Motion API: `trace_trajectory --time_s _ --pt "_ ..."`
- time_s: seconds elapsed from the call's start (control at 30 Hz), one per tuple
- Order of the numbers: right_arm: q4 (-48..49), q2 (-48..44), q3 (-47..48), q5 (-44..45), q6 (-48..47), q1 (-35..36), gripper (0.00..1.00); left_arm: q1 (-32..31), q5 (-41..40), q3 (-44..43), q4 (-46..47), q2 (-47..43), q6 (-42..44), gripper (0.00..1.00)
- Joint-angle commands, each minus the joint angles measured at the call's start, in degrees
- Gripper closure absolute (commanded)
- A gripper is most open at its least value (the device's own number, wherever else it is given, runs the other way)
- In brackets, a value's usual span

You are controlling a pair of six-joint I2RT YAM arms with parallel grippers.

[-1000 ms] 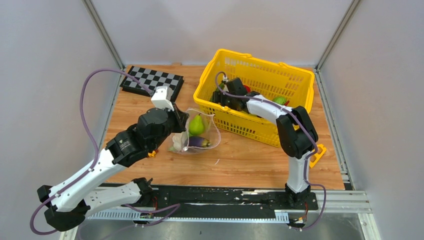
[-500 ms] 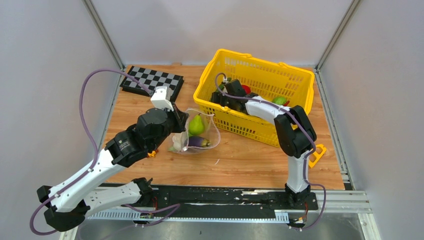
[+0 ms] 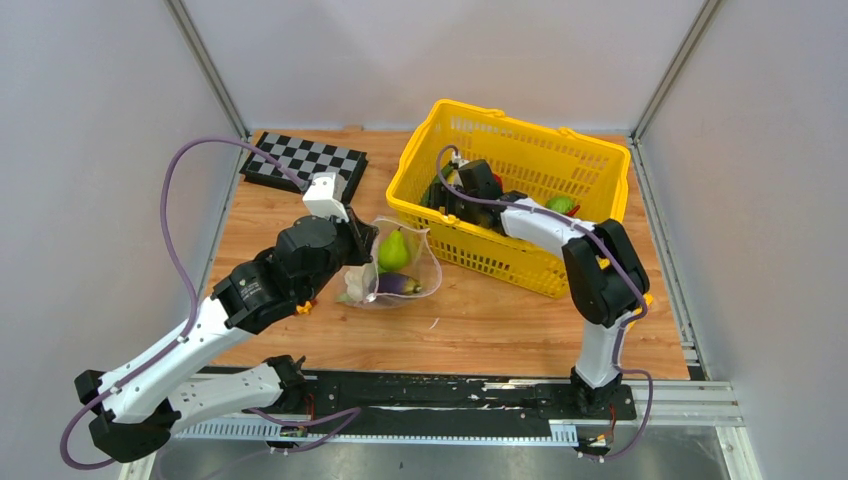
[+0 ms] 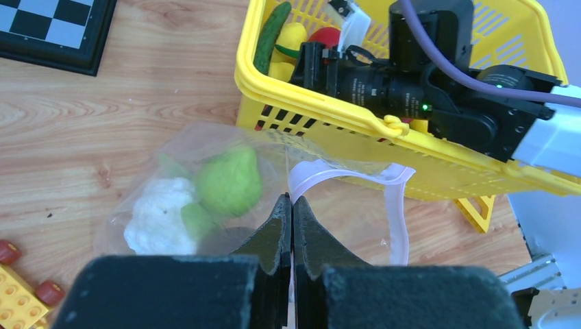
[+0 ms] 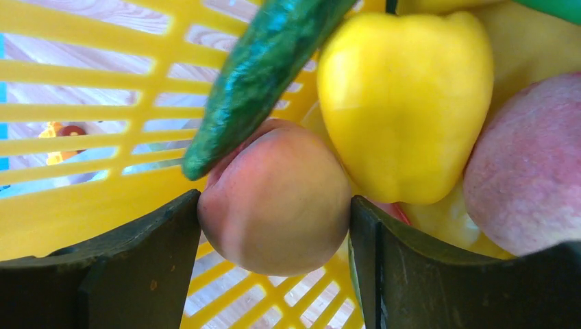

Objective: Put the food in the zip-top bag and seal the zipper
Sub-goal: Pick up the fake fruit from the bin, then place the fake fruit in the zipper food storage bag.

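1. While the bag (image 3: pixel 405 268) lies on the bench (image 3: pixel 500 330) just beside the basket (image 3: pixel 520 262) with a pear (image 3: pixel 394 250), a cauliflower (image 4: pixel 161 216) and an eggplant (image 3: pixel 398 285) already inside, the filling is only partly done.
2. Left jaws are pressed together on the bag's clear film at its mouth, holding that mouth up and agape toward the basket.
3. Its zipper (image 4: pixel 397 212) loops open, pink and unsealed; I cannot make out the slider.
4. Right jaws reach down into the basket and bracket a peach (image 5: pixel 274 199), one on each side and both against its skin. It sits low among the other pieces, not yet lifted.
5. Also in the basket are a yellow pepper (image 5: pixel 404 103), a green cucumber (image 5: pixel 264 75), a pinkish fruit (image 5: pixel 527 171), a red piece (image 4: pixel 327 38) and a green piece (image 3: pixel 562 203).
6. By my judgement, what remains is to carry the peach and the rest across into the bag, then run the zipper shut. More than half of the task is to come.
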State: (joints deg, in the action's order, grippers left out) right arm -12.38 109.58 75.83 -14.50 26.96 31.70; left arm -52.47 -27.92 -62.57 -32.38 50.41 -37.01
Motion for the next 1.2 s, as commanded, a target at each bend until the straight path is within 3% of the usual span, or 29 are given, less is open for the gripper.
trace_trajectory --time_s 0.0,0.63,1.17 --pt "4.84 -7.07 -1.49 1.32 -2.32 0.13 0.52 0.17 -0.63 -1.38 0.76 -0.45 0.52 1.00" --pt "6.07 -21.88 -8.70 -0.69 -2.96 -5.67 0.52 0.17 1.17 -1.41 1.45 0.74 0.53 1.00" --pt "7.21 -32.67 -10.08 -10.47 -3.12 -11.31 0.53 0.17 4.72 -3.26 2.06 4.02 2.60 1.00"
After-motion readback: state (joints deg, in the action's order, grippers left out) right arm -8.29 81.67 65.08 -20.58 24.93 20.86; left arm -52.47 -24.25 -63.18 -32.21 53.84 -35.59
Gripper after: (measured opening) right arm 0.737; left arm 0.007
